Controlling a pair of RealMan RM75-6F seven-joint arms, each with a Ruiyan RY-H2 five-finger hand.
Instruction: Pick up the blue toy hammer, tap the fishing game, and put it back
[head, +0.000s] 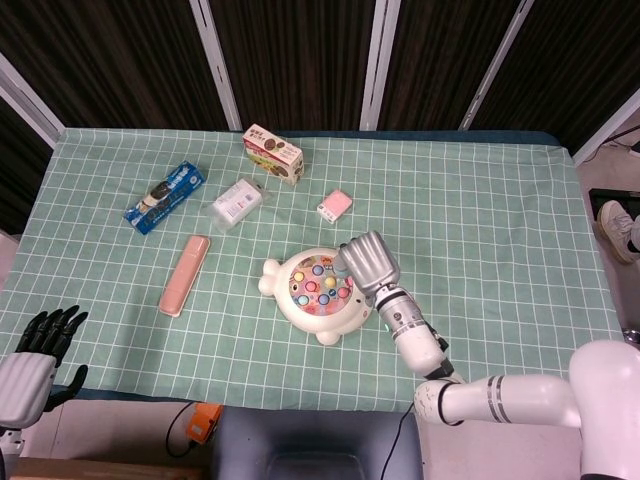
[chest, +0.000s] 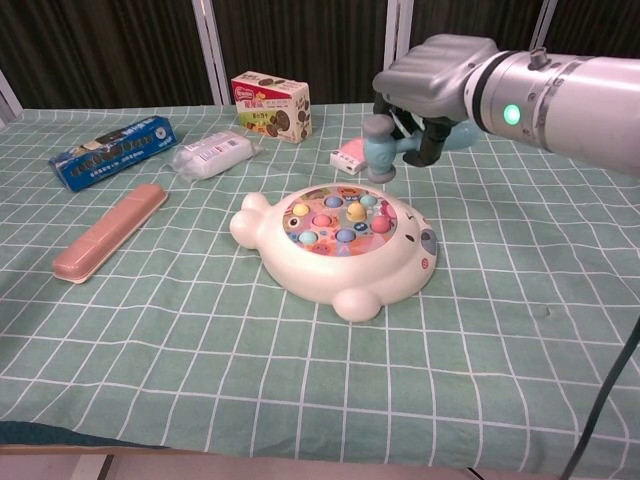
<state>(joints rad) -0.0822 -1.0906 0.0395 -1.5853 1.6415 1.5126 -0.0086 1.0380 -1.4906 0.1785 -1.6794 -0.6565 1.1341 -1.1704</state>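
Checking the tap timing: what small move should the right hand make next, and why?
Probably lower the blue toy hammer a little: the right hand holds it with its head just above the fishing game, apparently not yet touching the top.

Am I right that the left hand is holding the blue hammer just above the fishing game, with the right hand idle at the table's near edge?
Not quite: the hands are swapped. The right hand holds the blue hammer just above the fishing game, as the chest view shows; the left hand sits idle at the table's near edge in the head view.
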